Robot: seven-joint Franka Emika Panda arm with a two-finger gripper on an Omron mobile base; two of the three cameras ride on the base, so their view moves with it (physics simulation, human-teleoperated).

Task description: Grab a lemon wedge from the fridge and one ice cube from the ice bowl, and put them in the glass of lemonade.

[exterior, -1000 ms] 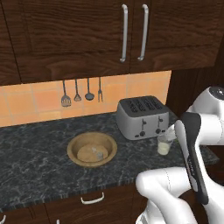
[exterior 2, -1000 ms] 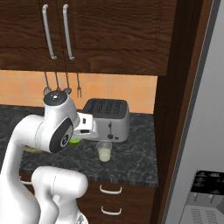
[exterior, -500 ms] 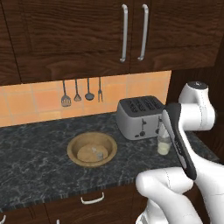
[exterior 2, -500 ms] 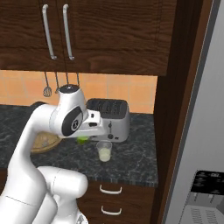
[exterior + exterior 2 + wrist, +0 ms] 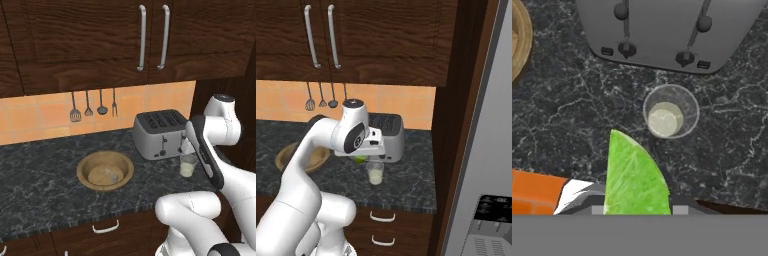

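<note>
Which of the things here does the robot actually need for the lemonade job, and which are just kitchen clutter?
Needed: the lemon wedge in the gripper, the glass of lemonade, the ice bowl, the fridge.

Clutter: the toaster, the hanging utensils, the cabinets.

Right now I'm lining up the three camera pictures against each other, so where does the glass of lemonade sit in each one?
Left base view: the glass of lemonade stands right of centre on the dark counter, in front of the toaster's right end.
Right base view: glass just left of centre, in front of the toaster.
Hand view: glass seen from above, right of centre, below the toaster.
Shared landmark: the toaster.
</note>
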